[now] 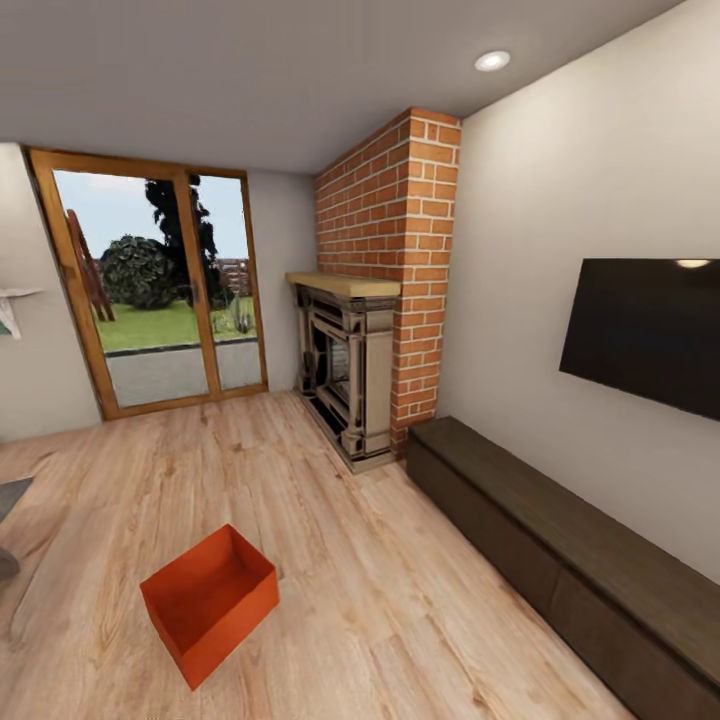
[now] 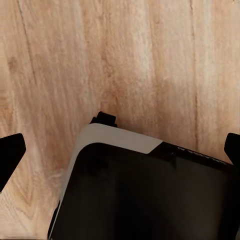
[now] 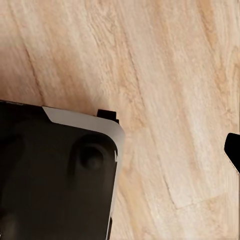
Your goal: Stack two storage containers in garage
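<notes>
Light wood plank floor [image 1: 420,590] carries one orange-red lidless rectangular storage container [image 1: 210,603], well out from the brick fireplace [image 1: 385,290]. Wrist views show planks and dark robot base [image 2: 150,195]; gripper openings cannot be told.

text: none legible | labels: none | brands: none | numbers: none | signs: none

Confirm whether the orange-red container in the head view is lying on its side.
No. The storage container sits upright on the light wood plank floor, open top facing up with its empty inside visible.
</notes>
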Controlling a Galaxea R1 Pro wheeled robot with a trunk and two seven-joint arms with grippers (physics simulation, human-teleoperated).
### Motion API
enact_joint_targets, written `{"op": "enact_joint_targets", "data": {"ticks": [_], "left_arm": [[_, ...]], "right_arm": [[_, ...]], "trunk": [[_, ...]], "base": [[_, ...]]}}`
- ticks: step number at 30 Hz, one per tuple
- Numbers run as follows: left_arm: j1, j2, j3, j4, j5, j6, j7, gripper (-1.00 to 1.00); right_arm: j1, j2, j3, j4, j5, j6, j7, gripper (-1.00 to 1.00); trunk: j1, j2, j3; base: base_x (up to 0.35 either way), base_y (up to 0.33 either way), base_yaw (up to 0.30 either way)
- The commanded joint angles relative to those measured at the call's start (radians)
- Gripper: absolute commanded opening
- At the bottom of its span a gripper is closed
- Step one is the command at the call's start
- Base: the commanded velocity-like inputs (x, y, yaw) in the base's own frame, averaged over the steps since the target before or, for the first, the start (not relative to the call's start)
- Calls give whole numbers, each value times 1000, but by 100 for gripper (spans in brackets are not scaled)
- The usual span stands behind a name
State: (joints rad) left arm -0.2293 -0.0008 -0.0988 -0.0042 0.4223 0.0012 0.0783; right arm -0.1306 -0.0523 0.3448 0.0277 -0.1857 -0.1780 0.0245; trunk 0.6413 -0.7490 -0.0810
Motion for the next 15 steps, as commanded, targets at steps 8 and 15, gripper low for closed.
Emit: {"op": "enact_joint_targets", "data": {"ticks": [8,15], "left_arm": [[-1,2,-10,0,4,0,3,100],[-1,2,-10,0,2,0,3,100]], "right_arm": [[-1,1,7,3,-9,-6,-1,100],[-1,-3,15,3,1,-3,4,100]], "trunk": [[0,-1,-2],[0,-1,-2]], "base": [[188,-215,64],[247,-236,2]]}}
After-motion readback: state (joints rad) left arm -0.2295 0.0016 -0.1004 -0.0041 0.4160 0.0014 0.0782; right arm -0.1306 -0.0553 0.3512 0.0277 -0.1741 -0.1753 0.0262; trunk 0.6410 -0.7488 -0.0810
